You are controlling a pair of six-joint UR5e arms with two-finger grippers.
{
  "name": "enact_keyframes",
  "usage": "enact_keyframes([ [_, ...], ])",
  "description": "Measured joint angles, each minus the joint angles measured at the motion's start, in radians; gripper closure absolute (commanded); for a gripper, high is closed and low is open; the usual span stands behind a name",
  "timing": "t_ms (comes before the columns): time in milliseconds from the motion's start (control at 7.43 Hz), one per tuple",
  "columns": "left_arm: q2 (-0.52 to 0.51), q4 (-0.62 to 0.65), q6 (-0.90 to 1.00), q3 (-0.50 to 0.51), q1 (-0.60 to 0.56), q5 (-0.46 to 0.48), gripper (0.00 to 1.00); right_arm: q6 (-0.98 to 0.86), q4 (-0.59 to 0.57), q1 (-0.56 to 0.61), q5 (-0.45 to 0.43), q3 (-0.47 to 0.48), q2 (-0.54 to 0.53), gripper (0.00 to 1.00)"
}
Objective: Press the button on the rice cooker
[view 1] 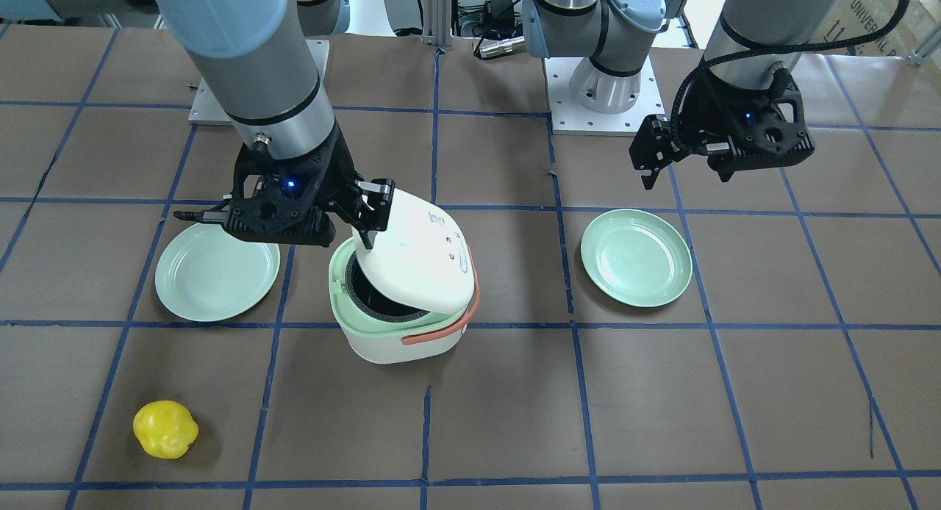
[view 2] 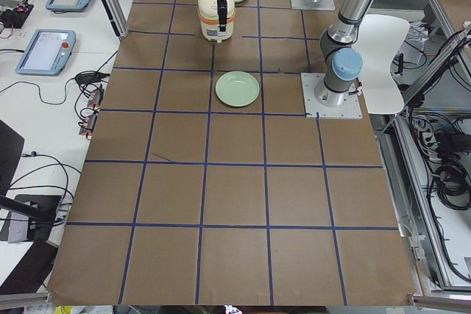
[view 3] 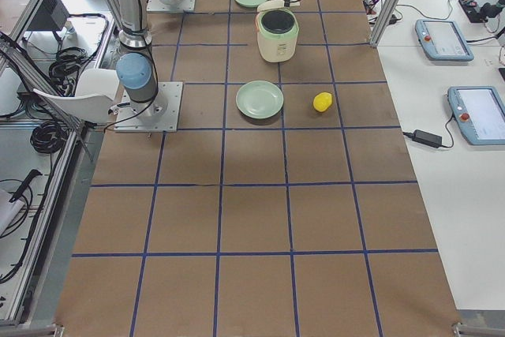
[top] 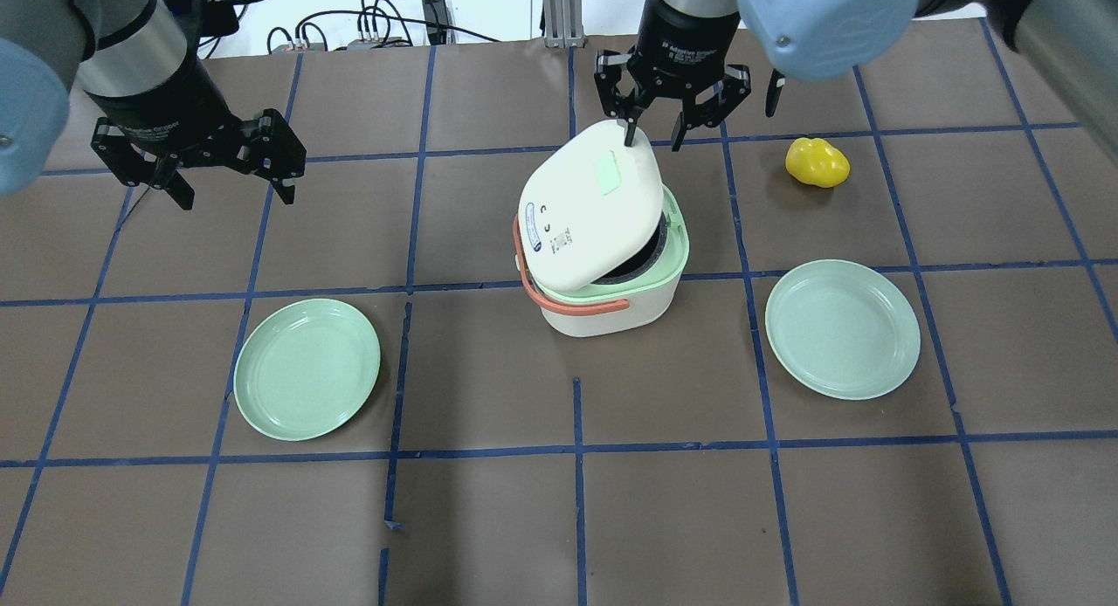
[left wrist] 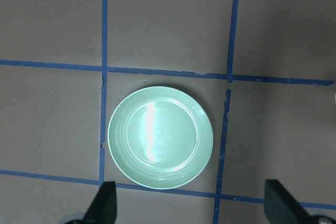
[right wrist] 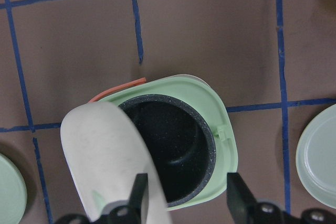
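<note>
Two plates (top: 307, 368) (top: 842, 328) flank cooker (top: 611, 313); yellow lump (top: 817, 162) nearby

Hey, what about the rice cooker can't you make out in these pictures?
- Pot: the lid hides part of its inside in right wrist and overhead views.
- Lid print: too small to read, overhead.
- Right gripper: whether a fingertip touches the lid is unclear, overhead.
- Cooker: too small for detail in both side views.

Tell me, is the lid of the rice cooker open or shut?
Open. The lid is tilted up off the body of the rice cooker, and the dark inner pot shows beneath it.
</note>
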Motion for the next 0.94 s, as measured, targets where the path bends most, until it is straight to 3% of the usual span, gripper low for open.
enact_keyframes([
  [404, 0.000, 0.001, 0.000, 0.000, 0.000, 0.000, 0.00, -0.159, 0.112, -0.076, -0.056, -0.024, -0.067, 0.00],
  [942, 0.000, 0.000, 0.000, 0.000, 0.000, 0.000, 0.00, -0.260, 0.090, -0.159, -0.062, 0.150, -0.187, 0.00],
])
